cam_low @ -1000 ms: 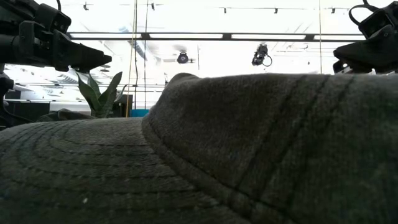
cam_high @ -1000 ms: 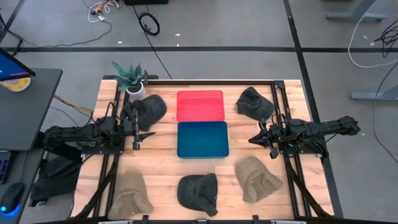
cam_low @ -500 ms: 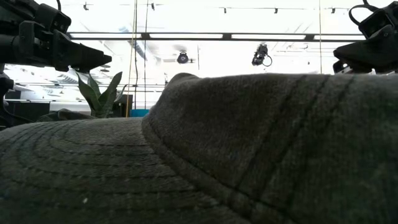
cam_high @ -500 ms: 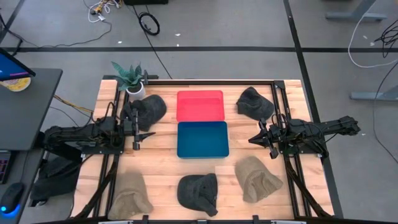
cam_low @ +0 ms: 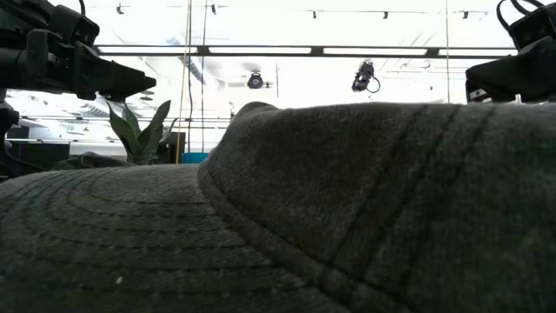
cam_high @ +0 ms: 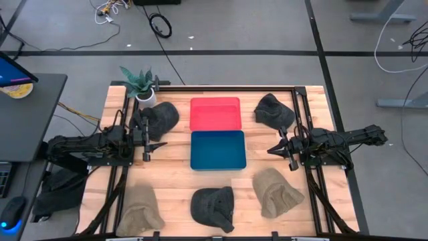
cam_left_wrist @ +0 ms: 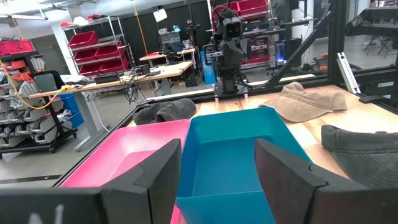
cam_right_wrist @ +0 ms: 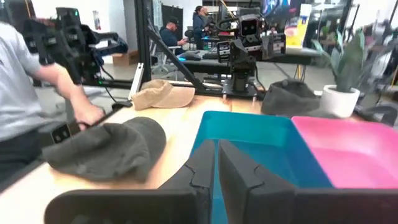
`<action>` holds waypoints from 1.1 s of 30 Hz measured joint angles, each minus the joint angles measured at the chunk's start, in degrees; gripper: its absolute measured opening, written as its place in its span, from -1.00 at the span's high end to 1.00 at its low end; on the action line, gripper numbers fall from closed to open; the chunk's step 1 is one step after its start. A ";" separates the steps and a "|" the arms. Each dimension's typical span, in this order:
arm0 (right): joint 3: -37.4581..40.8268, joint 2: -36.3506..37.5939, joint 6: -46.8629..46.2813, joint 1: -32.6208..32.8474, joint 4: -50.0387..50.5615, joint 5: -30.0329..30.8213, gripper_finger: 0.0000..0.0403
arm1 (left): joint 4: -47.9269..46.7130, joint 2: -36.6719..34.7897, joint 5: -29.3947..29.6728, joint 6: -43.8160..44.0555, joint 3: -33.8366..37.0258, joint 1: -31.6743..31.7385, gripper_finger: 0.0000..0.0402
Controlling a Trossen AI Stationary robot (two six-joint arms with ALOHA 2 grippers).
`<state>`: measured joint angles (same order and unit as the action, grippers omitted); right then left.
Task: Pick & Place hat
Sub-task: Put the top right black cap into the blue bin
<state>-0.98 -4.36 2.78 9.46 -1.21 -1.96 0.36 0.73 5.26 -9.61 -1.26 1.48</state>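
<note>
Now the left pincer [cam_high: 156, 145] hovers spread beside a dark hat [cam_high: 159, 118] near the surface's [cam_high: 176, 187] far left corner; the right pincer [cam_high: 273, 150], pressed together, hovers empty beside the blue tray [cam_high: 218, 150].
</note>
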 joint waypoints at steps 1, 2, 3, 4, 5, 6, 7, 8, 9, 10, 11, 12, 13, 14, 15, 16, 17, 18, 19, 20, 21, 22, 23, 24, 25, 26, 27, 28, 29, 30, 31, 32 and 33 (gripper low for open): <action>0.00 -0.01 1.37 -0.01 -0.01 0.00 0.87 | 0.02 0.00 0.02 0.00 -0.02 0.02 -0.03; 0.00 0.00 2.70 0.01 0.00 0.00 0.87 | 0.00 0.00 0.02 0.00 -0.02 0.02 -0.03; -0.01 0.00 3.98 0.00 -0.02 0.00 0.87 | 0.01 0.00 0.00 0.00 -0.01 0.01 -0.03; -0.01 0.00 5.23 0.00 -0.03 0.00 0.87 | 0.00 0.00 0.00 0.00 0.00 0.00 -0.03; -0.01 0.00 6.64 -0.01 -0.18 0.00 0.87 | 0.02 0.00 0.00 0.00 0.00 0.00 -0.03; 0.01 -0.02 8.16 -0.01 -0.64 0.00 0.87 | 0.01 0.00 0.01 0.00 -0.01 0.01 -0.03; 0.01 -0.02 10.05 0.01 -1.36 0.00 0.87 | 0.00 0.00 0.01 0.00 0.00 0.01 -0.03; 0.01 -0.02 12.10 -0.01 -2.36 0.01 0.87 | 0.02 0.00 0.00 0.00 0.00 0.01 -0.03; 0.01 0.00 14.10 -0.01 -3.57 -0.01 0.87 | 0.02 0.00 0.01 0.00 0.00 0.01 -0.03; 0.01 0.00 16.20 0.00 -4.92 -0.02 0.87 | 0.02 0.00 0.02 0.00 -0.02 0.00 -0.03; 0.01 0.00 18.09 0.01 -6.54 0.01 0.87 | 0.02 0.00 0.00 0.00 0.00 0.02 -0.03; 0.01 0.00 19.81 0.01 -8.46 0.00 0.87 | 0.00 0.00 0.02 0.00 0.00 0.00 -0.03; 0.01 -0.01 21.77 0.00 -10.50 0.00 0.87 | 0.00 0.00 0.02 0.00 0.00 0.00 -0.03; 0.01 0.00 23.51 0.01 -12.69 0.00 0.87 | 0.02 0.00 0.01 0.00 -0.01 0.01 -0.03; 0.01 0.00 25.17 -0.01 -14.76 0.00 0.87 | 0.00 0.00 0.01 0.00 0.00 0.01 -0.03; 0.01 0.00 26.59 0.01 -16.62 0.00 0.87 | 0.00 0.00 0.01 0.00 -0.01 0.01 -0.03; 0.01 0.00 27.79 0.01 -18.24 0.00 0.87 | 0.01 0.00 0.01 0.00 -0.01 0.01 -0.03; 0.01 0.00 28.68 0.00 -19.83 0.00 0.87 | 0.00 0.00 0.02 0.00 0.00 0.02 -0.03; 0.01 0.00 29.27 0.00 -21.34 0.01 0.87 | 0.00 0.00 0.02 0.00 0.00 0.00 -0.03; 0.01 0.00 29.65 0.00 -22.97 0.00 0.87 | 0.00 0.00 0.00 0.00 -0.01 0.00 -0.03; 0.01 0.00 29.88 0.00 -24.72 0.00 0.87 | 0.00 0.00 0.02 0.00 0.00 0.00 -0.03; 0.01 0.00 29.95 0.00 -26.65 0.00 0.87 | 0.00 0.00 0.02 0.00 0.00 0.02 -0.03; 0.01 0.00 30.02 0.00 -28.62 0.00 0.87 | 0.00 0.00 0.02 0.00 0.00 0.02 -0.03; 0.01 0.00 30.03 0.01 -30.70 0.00 0.87 | 0.02 0.00 0.01 0.00 -0.01 0.01 -0.03; 0.01 0.00 30.02 0.00 -32.96 0.00 0.87 | 0.00 0.00 0.01 0.00 -0.02 0.01 -0.03; 0.01 0.00 30.01 0.00 -35.20 0.00 0.87 | 0.02 0.00 0.02 0.00 0.00 0.01 -0.03; 0.01 0.00 29.65 0.01 -37.35 0.00 0.87 | 0.00 0.00 0.01 0.00 -0.01 0.00 -0.03; 0.01 0.00 29.56 -0.01 -39.53 0.00 0.87 | 0.00 0.00 0.00 0.00 0.00 0.00 -0.03; 0.01 0.00 29.41 0.00 -41.85 0.00 0.87 | 0.00 0.00 0.02 0.00 0.00 0.02 -0.03; 0.01 0.00 29.51 0.01 -44.39 0.00 0.87 | 0.02 0.00 0.00 0.00 0.00 0.00 -0.03; 0.01 0.00 29.67 0.01 -47.11 0.00 0.87 | 0.00 0.00 0.02 0.00 -0.01 0.01 -0.03; 0.01 0.00 29.80 0.00 -49.66 0.00 0.87 | 0.02 0.00 0.00 0.00 0.00 0.02 -0.03; 0.01 0.00 29.84 0.00 -51.86 0.00 0.87 | 0.01 0.00 0.01 -0.01 -0.01 0.00 -0.03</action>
<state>-0.97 -4.36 32.62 9.46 -53.07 -1.96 0.38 0.73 5.26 -9.61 -1.26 1.48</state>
